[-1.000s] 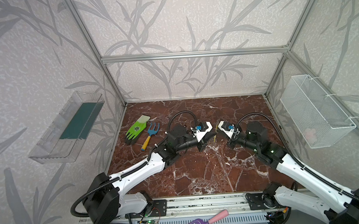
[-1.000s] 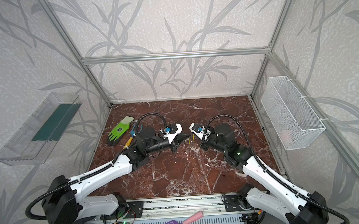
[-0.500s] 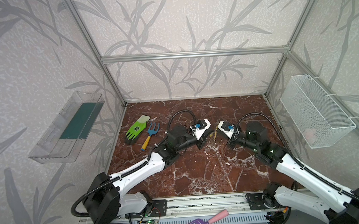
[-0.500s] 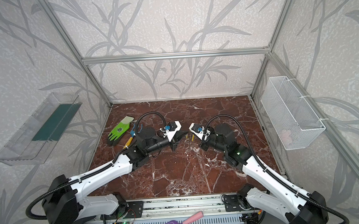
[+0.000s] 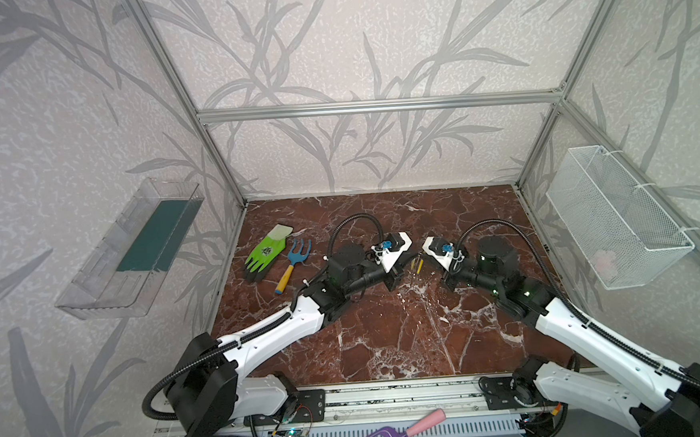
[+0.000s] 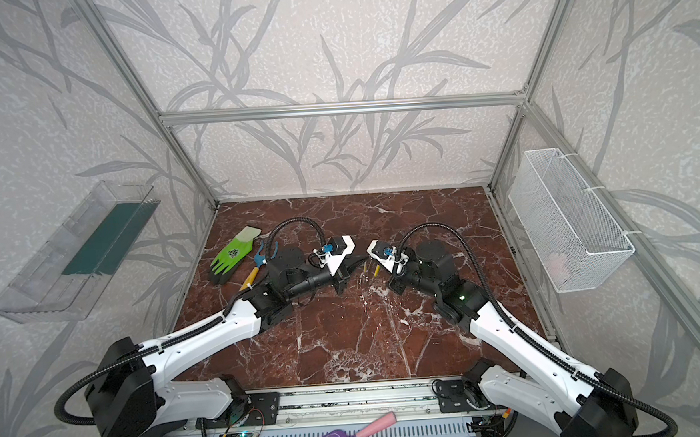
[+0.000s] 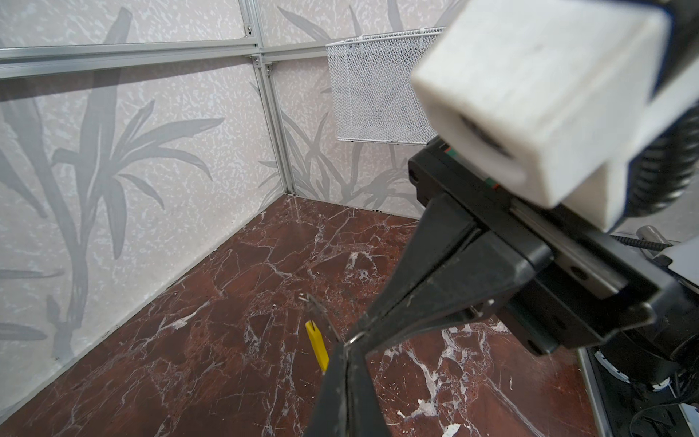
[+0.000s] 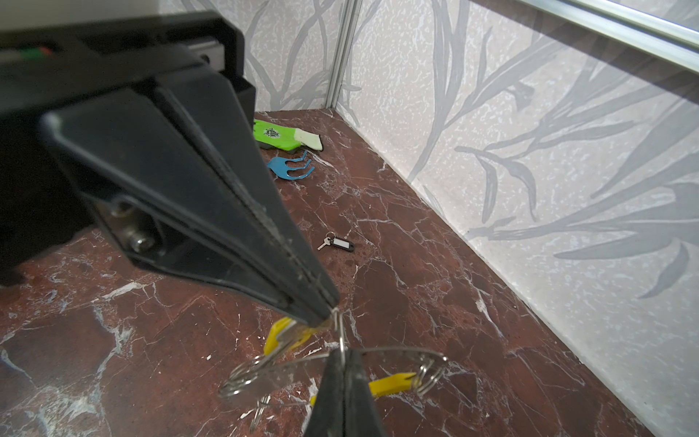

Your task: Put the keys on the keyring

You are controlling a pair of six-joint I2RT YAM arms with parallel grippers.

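Both arms meet mid-desk (image 8: pixel 435 265), tips almost touching. The left gripper (image 8: pixel 327 312) has its jaws clenched on a yellow bit at the keyring's rim, going by the right wrist view (likely a key's yellow tag, too blurred to be sure). The right gripper (image 8: pixel 342 357) also has its jaws clenched, pinching thin wire where the grey loop passes its tip. The keyring (image 8: pixel 408 349) is held between the two, up off the desk, lying roughly flat. In both top views it shows only as a yellow glint between the grippers.

One yellow-tag key (image 8: pixel 393 382) hangs by a small split ring at the far end of the loop. It looks threaded on, though whether the split ring fully encloses the wire cannot be told. A second small ring with a metal blade dangles at the other end, apparently a second yellow-tag key.

The black-fob key (image 8: pixel 336 243) lies flat on the desk, well apart from both grippers and untouched, and neither top view shows it. The green glove (image 5: pixel 265 254) and blue hand rake (image 5: pixel 291 264) sit off to the left and play no part.

Progress judged as past halfway: two keys apparently on, black-fob key left to pick up and thread, which needs one gripper to let go of the ring
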